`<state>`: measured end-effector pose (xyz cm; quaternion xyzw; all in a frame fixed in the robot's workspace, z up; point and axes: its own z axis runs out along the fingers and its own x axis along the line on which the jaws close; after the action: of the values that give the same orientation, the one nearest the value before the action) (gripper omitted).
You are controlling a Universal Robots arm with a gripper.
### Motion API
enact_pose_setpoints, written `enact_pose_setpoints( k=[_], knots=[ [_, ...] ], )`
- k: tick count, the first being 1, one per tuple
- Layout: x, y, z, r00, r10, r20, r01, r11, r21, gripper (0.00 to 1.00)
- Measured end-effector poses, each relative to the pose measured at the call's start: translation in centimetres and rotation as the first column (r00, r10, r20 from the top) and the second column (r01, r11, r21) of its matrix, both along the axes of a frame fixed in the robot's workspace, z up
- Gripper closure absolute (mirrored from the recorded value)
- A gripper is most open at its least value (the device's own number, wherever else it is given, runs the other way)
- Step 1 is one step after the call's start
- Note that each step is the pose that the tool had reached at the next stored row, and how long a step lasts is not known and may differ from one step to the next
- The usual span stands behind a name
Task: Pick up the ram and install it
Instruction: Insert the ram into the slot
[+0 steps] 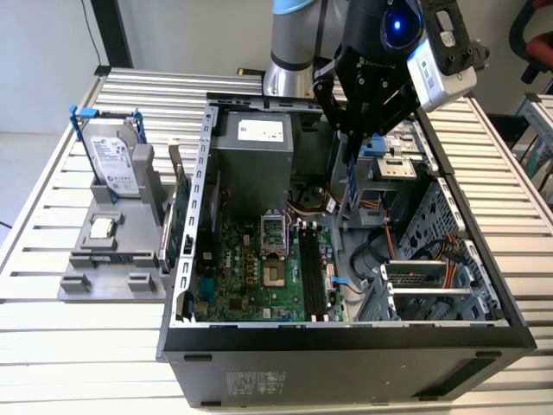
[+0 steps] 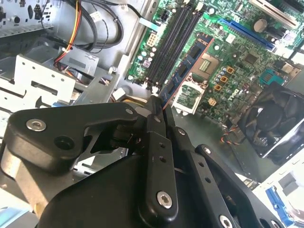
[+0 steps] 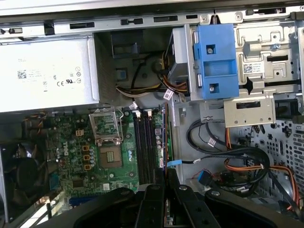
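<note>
Grey steel case (image 1: 206, 173) lies open, holding green motherboard (image 1: 251, 268) and memory slots (image 1: 313, 268); above them, gripper (image 1: 350, 143) fingers pinch the ram (image 1: 352, 186), which hangs downward.

The ram (image 2: 189, 65) has its gripped end hidden between the fingers (image 2: 156, 147) in the second wrist view, so I can't tell how much of it they cover. In the first wrist view I get it edge-on, a thin sliver, chips unseen. The exterior view's top edge cuts off the arm (image 1: 294, 43).
</note>
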<state>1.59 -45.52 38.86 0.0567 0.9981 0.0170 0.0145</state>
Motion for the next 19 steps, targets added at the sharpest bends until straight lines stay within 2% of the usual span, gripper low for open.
enact_pose_setpoints(
  k=[6,19],
  knots=[
    [0.01,0.00,-0.24,1.0000,0.000,0.0000,0.000,1.0000,-0.0002,1.00],
    [0.37,-0.02,-1.83,1.0000,0.000,0.0000,0.000,1.0000,-0.0017,1.00]
  ],
)
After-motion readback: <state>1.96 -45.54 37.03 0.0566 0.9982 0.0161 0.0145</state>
